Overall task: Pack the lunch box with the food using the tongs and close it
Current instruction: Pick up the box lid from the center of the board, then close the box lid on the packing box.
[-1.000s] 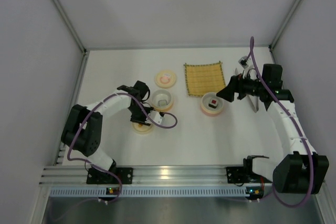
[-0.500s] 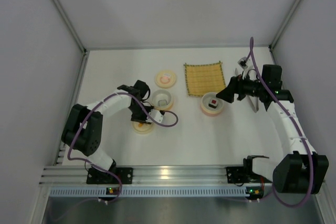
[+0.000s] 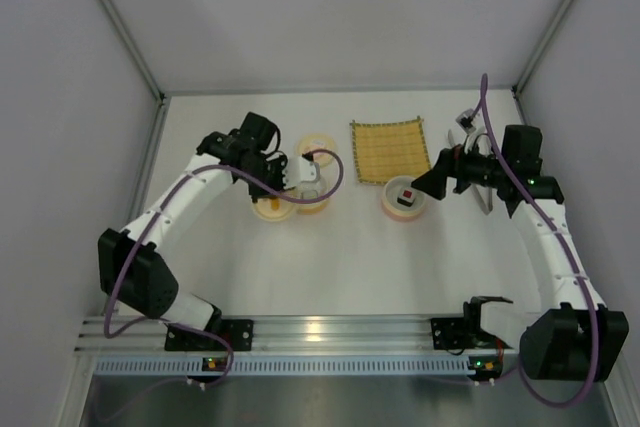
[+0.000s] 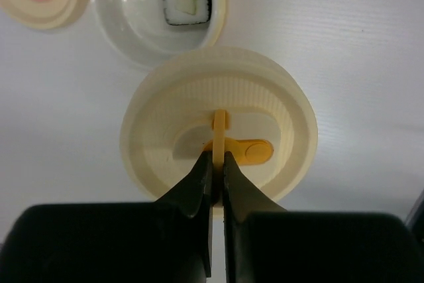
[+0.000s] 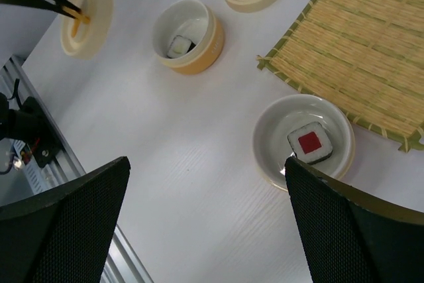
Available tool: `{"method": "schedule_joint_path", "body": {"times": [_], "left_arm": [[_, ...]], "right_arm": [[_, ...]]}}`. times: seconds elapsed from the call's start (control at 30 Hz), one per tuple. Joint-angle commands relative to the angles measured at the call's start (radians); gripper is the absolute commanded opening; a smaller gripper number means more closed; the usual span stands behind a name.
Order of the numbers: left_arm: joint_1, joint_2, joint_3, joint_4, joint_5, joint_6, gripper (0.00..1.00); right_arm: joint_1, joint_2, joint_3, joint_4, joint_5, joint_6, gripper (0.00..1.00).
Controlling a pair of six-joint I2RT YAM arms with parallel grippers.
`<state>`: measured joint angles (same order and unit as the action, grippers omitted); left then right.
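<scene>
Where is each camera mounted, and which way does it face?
Top external: high behind the robot, looking down at the table; left arm, right arm show.
Left wrist: looks down past the shut left gripper at the lid it pinches.
Right wrist: looks down through the open right gripper at the red-topped roll.
Shared: both wrist views show the lid.

The left tool [image 3: 270, 188] holds a cream lid [image 3: 271, 210] (just beside a yellow bowl [image 3: 312, 199]) above the counter [image 3: 400, 257]; the right tool [image 3: 426, 184] neighbours a pinkish bowl [image 3: 388, 205].
</scene>
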<state>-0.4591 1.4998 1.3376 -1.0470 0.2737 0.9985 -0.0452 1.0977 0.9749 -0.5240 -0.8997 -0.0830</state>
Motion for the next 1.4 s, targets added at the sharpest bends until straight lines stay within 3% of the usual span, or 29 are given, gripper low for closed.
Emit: {"method": "schedule_joint_path", "body": {"times": [0.0, 0.1, 0.13, 0.23, 0.47, 0.6, 0.97, 1.1, 1.27, 1.37], "left_arm": [[-0.006, -0.026, 0.211, -0.126, -0.005, -0.273, 0.00], [-0.007, 0.055, 0.343, -0.159, -0.002, -0.401, 0.00], [-0.006, 0.072, 0.401, -0.139, -0.007, -0.508, 0.00], [-0.019, 0.214, 0.528, -0.104, -0.153, -0.726, 0.00], [-0.036, 0.511, 0.828, -0.266, -0.263, -1.044, 0.00], [-0.053, 0.557, 0.776, -0.255, -0.395, -1.158, 0.00], [-0.052, 0.536, 0.726, -0.203, -0.324, -1.333, 0.00], [-0.053, 0.482, 0.623, -0.111, -0.283, -1.368, 0.00], [-0.053, 0.361, 0.410, 0.119, -0.301, -1.407, 0.00], [-0.053, 0.392, 0.463, 0.084, -0.294, -1.417, 0.00]], "right_arm": [[-0.019, -0.029, 0.001, -0.004, 0.016, 0.008, 0.99], [-0.019, -0.030, 0.002, -0.004, 0.042, 0.012, 0.99], [-0.019, -0.030, 0.004, -0.004, 0.057, 0.014, 0.99], [-0.019, -0.035, -0.002, -0.013, 0.071, 0.017, 0.99], [-0.019, -0.070, -0.031, -0.016, 0.093, 0.019, 0.99], [-0.019, -0.085, -0.048, -0.004, 0.107, 0.017, 0.99], [-0.021, -0.085, -0.067, 0.015, 0.091, 0.015, 0.99], [-0.019, -0.085, -0.059, 0.010, 0.088, 0.015, 0.99], [-0.021, -0.096, -0.064, 0.004, 0.090, 0.011, 0.99], [-0.021, -0.105, -0.073, 0.002, 0.091, 0.005, 0.99]]}}
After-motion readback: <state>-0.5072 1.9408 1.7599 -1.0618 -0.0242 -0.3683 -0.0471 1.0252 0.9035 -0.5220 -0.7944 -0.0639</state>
